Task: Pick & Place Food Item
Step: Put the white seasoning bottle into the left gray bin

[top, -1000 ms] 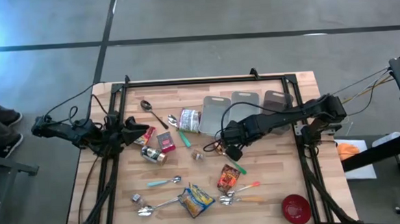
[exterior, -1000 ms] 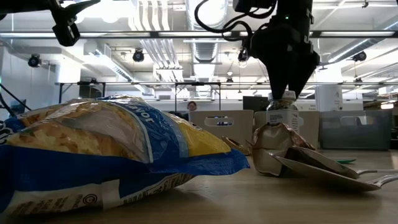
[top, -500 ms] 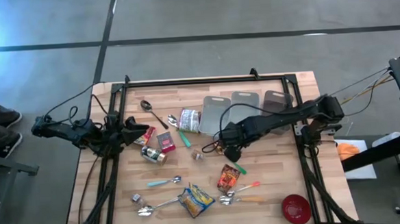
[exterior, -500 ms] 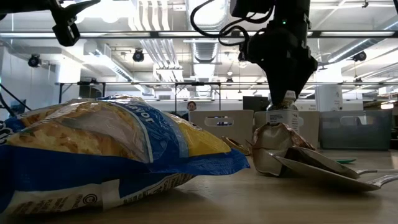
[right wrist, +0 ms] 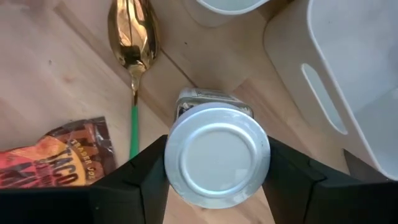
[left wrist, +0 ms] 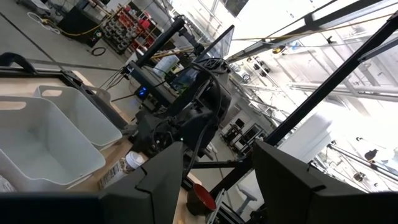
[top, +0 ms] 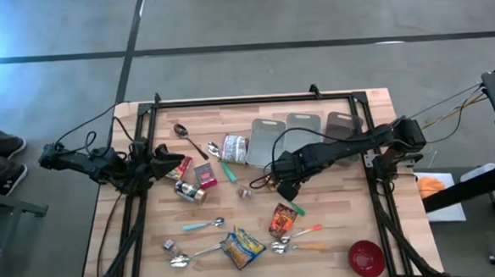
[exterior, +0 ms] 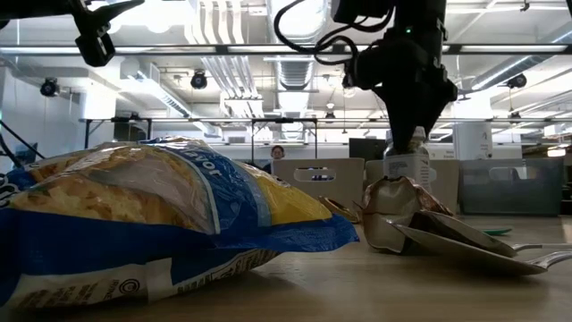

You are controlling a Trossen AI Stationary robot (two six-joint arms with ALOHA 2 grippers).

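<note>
Jar (right wrist: 217, 155) with a white lid stands upright on the wooden table (top: 337, 227), near the middle, just in front of the grey bins (top: 306, 129). Right gripper (right wrist: 217, 163) hangs straight over it, and its two dark fingers (right wrist: 149, 171) sit against the lid on either side, so the jaws are closed onto the jar. In the low view the jar (exterior: 407, 165) shows just under the gripper (exterior: 409, 134), behind a crumpled packet (exterior: 393, 210). A gold spoon with a green handle (right wrist: 132, 50) and a taco seasoning packet (right wrist: 56, 158) lie beside the jar. Left gripper (top: 168, 160) waits at the table's left side, jaws partly apart with nothing between them
</note>
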